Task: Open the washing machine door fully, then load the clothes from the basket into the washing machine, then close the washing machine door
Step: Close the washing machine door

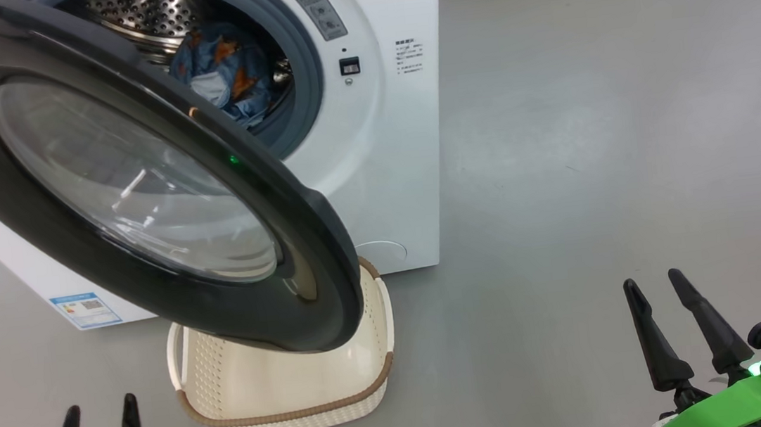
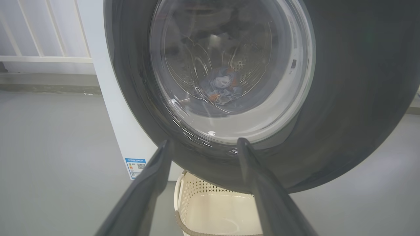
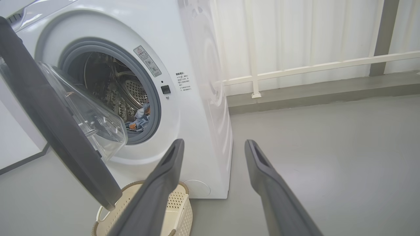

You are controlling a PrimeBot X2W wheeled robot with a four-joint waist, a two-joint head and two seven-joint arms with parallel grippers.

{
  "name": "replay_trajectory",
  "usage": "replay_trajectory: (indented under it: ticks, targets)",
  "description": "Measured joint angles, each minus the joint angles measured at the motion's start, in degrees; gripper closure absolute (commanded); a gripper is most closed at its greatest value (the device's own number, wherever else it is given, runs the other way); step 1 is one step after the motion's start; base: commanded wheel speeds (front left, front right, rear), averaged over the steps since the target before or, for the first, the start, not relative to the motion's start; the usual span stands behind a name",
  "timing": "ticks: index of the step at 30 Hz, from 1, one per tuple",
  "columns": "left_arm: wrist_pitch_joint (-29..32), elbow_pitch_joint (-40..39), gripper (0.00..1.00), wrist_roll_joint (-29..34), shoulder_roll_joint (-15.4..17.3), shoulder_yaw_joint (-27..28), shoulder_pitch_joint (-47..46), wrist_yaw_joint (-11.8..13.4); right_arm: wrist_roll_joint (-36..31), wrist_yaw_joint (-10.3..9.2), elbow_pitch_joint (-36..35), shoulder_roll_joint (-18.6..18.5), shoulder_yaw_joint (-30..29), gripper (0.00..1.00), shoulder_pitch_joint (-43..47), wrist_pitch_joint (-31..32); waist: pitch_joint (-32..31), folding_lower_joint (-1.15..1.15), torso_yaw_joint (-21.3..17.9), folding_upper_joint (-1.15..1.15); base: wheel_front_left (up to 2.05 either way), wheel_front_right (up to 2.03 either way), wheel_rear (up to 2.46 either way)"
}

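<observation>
While the washing machine door [image 1: 137, 189] stands swung out on its hinge, the opening of the washing machine [image 1: 380, 143] is exposed on its right side. The clothes [image 1: 224, 74] lie bunched inside the steel drum [image 1: 133, 13], low in the opening and just behind the grey gasket [image 1: 305, 73]. Blue fabric with orange print is visible; the number of garments cannot be told. In the left wrist view the same bundle shows through the door's clear window.

The basket [image 1: 302, 411] stands on the floor [image 1: 589, 114] at the foot of the machine's front panel, directly under the door. The door's black rim covers the rear part of the basket in the head view. The visible part of the basket's interior shows bare cream plastic.

The left hand [image 1: 102, 402] hangs over the floor to the left of the basket. Its fingers are spread apart and hold nothing. The right hand [image 1: 650, 278] is well to the right of the basket, over bare floor. Its fingers are likewise apart and grip nothing.
</observation>
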Motion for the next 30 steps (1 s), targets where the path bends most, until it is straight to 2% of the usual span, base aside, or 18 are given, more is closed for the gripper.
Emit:
replay_trajectory:
  ticks: [1, 3, 9, 14, 20, 26, 30]
  targets:
    - [0.0, 0.0, 0.00, 0.0, -0.1, -0.2, 0.0, 0.0, 0.0, 0.00, 0.3, 0.0, 0.1, 0.62, 0.0, 0.0, -0.1, 0.00, 0.1, 0.00, 0.00, 0.00, 0.00]
    - [0.0, 0.0, 0.00, 0.0, -0.5, -0.5, 0.0, 0.0, 0.1, 0.00, 0.8, 0.1, 0.2, 1.00, 0.0, 0.0, -0.3, 0.00, 0.6, 0.00, 0.00, 0.00, 0.00]
    - [0.0, 0.0, 0.00, 0.0, -1.8, -1.0, 0.7, 0.0, 0.7, 0.00, 1.6, 0.5, 2.7, 1.00, -2.0, 0.0, -0.7, 0.00, 2.4, 0.00, 0.00, 0.00, 0.00]
    - [0.0, -0.1, 0.00, -0.3, -3.3, -1.3, 1.0, 0.0, 1.7, 0.00, 2.6, 0.2, 5.6, 1.00, -11.3, 0.0, -0.9, 0.00, 4.1, 0.00, 0.00, 0.00, 0.00]
    - [0.0, -0.3, 0.00, -0.4, -3.4, -2.1, 1.0, 0.0, 2.8, 0.00, 3.1, 0.1, 9.1, 1.00, -22.0, 0.0, -1.1, 0.00, 6.5, 0.00, 0.00, 0.00, 0.00]
    - [0.0, -1.1, 0.00, -0.4, -3.9, -3.1, 0.9, 0.0, 5.2, 0.00, -2.0, 0.9, 11.0, 1.00, -29.9, 0.0, -1.3, 0.00, 8.5, 0.00, 0.00, 0.00, 0.00]
    - [0.0, -1.5, 0.00, -0.4, -4.3, -3.6, 0.8, 0.0, 5.2, 0.00, -6.2, 1.6, 14.6, 1.00, -31.9, 0.0, -1.3, 0.00, 9.8, 0.00, 0.00, 0.00, 0.00]
